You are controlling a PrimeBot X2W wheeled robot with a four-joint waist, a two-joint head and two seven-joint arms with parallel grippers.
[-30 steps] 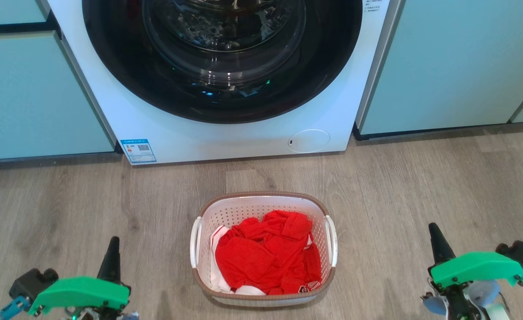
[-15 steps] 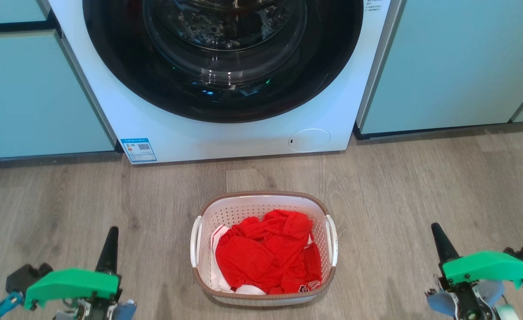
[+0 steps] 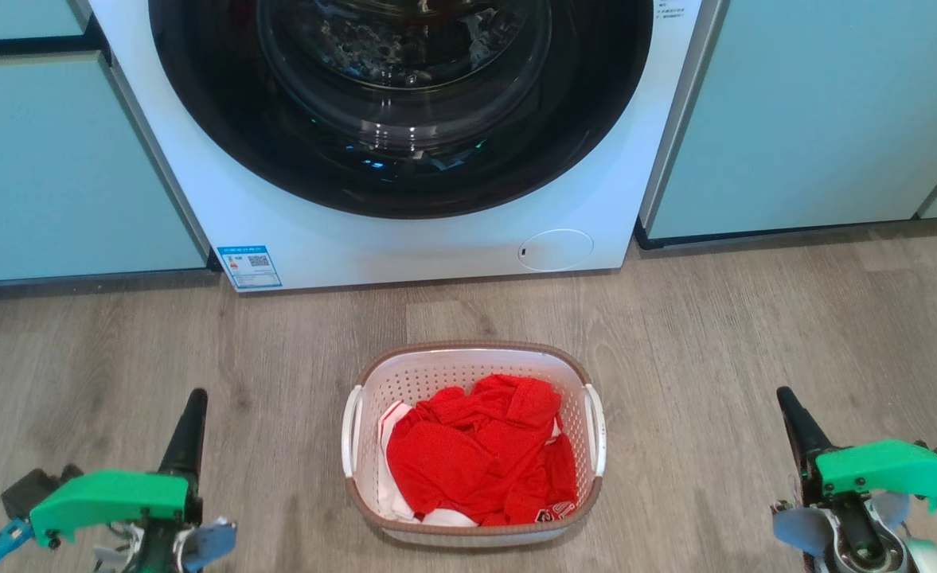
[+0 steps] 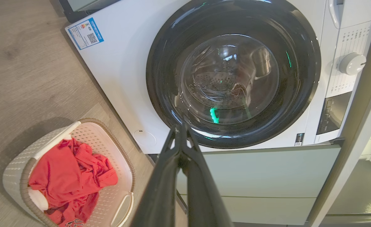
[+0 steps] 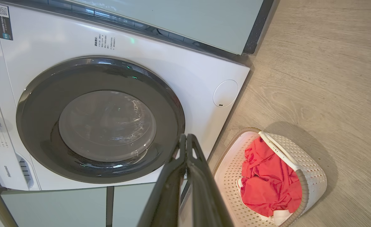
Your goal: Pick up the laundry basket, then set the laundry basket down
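The laundry basket [image 3: 436, 374] is sitting upright on the floor [image 3: 755, 334] just in front of the washer [image 3: 436, 255], with red clothes [image 3: 480, 454] lying bunched inside it. It seems to be resting flat, though its base is hiding behind its own near wall. The left pincer [image 3: 195, 398] is hovering well off to the basket's left and the right pincer [image 3: 788, 400] well off to its right, each with its fingers pressed fully together and gripping nothing. This is fitting two stages alike: a basket waiting to be lifted, or one already put back down with the arms clear of it. Either way, the two white side handles [image 3: 349, 430] are offering the only sound holds. A level, two-sided carry is suiting this load best, since the clothes are lying loose and could shift if it tips.
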